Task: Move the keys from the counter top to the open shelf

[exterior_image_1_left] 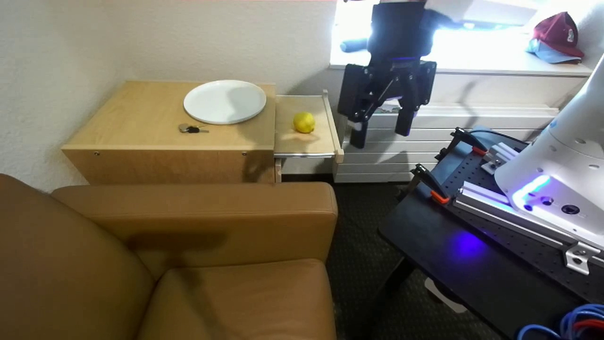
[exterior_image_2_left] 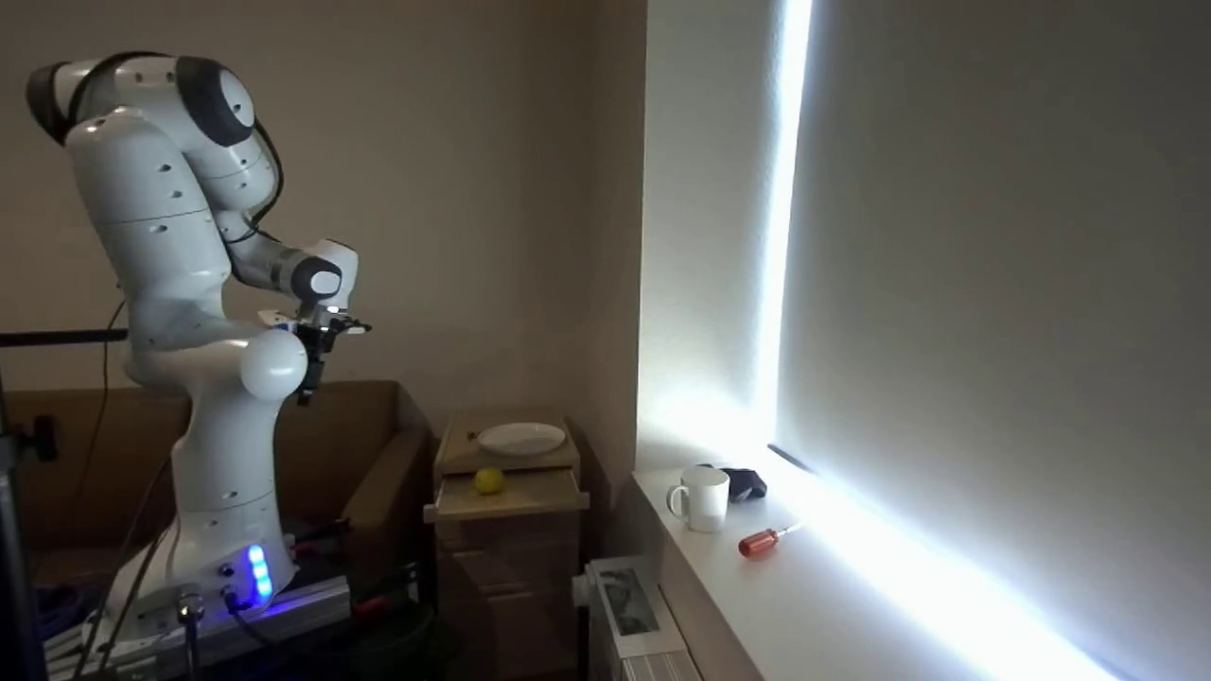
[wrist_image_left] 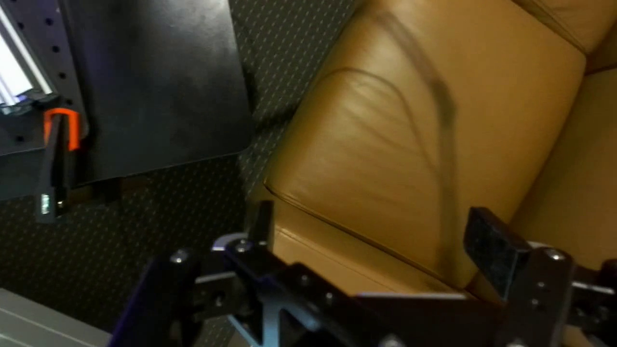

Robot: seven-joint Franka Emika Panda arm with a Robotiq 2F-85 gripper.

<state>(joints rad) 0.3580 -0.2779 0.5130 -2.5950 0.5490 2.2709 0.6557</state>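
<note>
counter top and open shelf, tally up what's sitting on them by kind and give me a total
Plate: 1, on the counter top
Bunch of keys: 1, on the counter top
Lemon: 1, on the open shelf
Total: 3

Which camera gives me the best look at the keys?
An exterior view is best: there the keys lie unobstructed on the counter top, a round end and dark body distinguishable. From farther off, in an exterior view, the keys appear only as a tiny dark speck beside the white plate. The wrist view shows none of them.
</note>
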